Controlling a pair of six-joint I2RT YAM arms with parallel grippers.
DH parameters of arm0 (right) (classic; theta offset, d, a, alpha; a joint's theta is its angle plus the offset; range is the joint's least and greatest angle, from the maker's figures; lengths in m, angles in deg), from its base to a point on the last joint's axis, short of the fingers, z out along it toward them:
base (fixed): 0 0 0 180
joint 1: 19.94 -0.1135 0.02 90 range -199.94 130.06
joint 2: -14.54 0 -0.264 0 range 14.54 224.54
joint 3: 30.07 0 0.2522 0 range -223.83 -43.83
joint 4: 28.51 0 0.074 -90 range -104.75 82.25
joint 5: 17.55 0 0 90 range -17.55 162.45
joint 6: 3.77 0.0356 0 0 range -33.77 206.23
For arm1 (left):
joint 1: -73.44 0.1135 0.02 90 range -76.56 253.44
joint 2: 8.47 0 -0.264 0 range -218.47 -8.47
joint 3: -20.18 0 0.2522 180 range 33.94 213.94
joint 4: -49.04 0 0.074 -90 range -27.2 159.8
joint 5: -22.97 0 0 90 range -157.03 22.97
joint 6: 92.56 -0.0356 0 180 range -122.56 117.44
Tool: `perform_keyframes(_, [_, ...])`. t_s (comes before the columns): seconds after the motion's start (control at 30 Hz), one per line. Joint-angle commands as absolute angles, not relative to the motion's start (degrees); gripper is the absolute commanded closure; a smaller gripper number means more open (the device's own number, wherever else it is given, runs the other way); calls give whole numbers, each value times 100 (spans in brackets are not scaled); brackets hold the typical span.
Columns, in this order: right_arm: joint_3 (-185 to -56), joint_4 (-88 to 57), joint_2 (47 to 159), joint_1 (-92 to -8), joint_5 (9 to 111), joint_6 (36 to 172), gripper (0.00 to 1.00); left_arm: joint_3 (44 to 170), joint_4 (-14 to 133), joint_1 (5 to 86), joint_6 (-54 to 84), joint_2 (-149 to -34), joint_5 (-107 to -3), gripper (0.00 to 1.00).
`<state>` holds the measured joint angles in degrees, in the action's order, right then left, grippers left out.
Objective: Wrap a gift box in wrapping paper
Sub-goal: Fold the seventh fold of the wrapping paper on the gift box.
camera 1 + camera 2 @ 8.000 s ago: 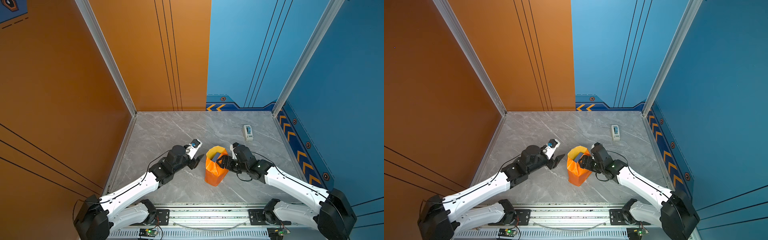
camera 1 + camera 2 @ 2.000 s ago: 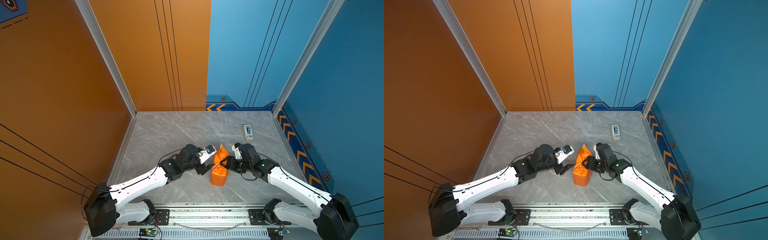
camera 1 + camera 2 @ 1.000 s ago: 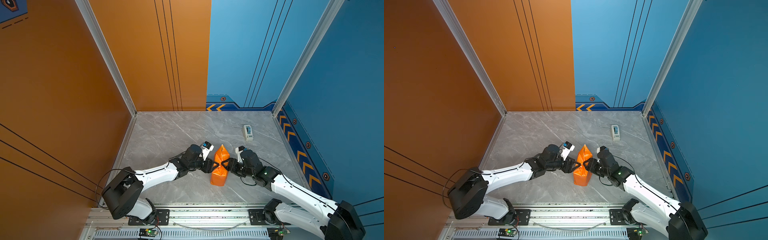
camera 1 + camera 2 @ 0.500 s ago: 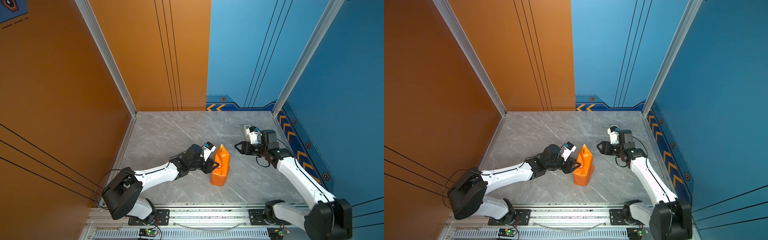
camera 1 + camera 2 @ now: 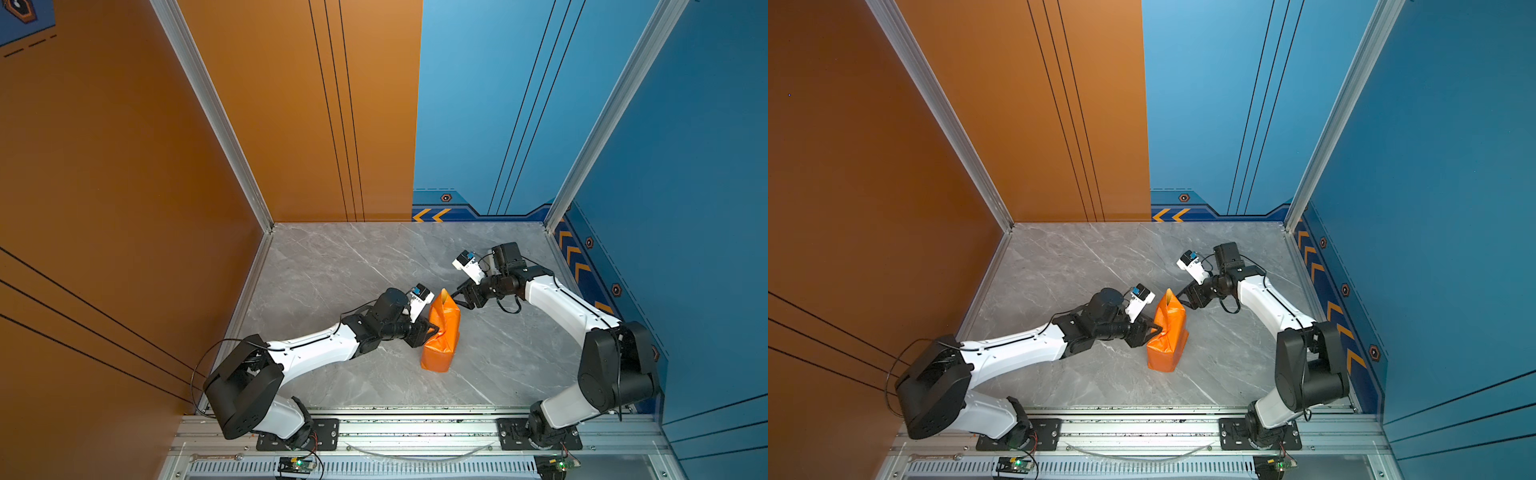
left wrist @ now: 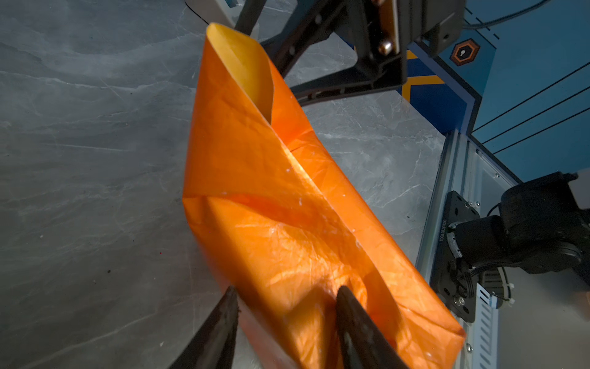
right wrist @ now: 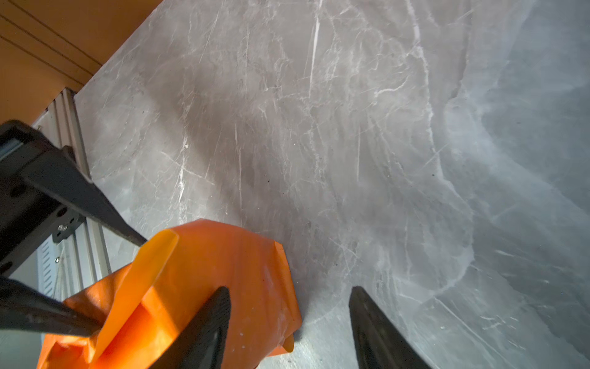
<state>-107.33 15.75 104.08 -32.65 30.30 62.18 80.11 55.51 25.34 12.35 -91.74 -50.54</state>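
Wrapping paper [image 5: 444, 336]: folded orange-side-out into an upright parcel, stood mid-table [image 5: 332, 270].
Left gripper [image 5: 432, 331]: clamped on the paper's side.
Right gripper [image 5: 462, 297]: jaws held apart beside the peak.
Gift box: hidden from view.

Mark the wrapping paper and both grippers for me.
wrapping paper [image 5: 440, 353]: in a top view, its orange lower side.
left gripper [image 6: 287, 289]: left wrist view, midway between fingertips.
right gripper [image 7: 289, 289]: right wrist view, midway between fingertips.

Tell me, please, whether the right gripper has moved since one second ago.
Yes. The right gripper has moved away from the front rail, toward the back of the table. It was low beside the wrapping paper and is now by its peak.
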Motion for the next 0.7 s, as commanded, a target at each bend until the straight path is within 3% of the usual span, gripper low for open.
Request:
perform_keyframes(0.0, [-10866, 2032, 10481, -3295, 2544, 5455, 39, 7947, 6421, 2484, 992, -9446, -5467, 50])
perform_keyframes(0.33, [-10961, 2261, 10619, -3438, 2313, 5143, 39, 7966, 6328, 2497, 957, -9505, -5450, 50])
perform_keyframes(0.67, [-10968, 2454, 10659, -3685, 2913, 5164, 38, 8163, 6052, 2632, 695, -9590, -5553, 50])
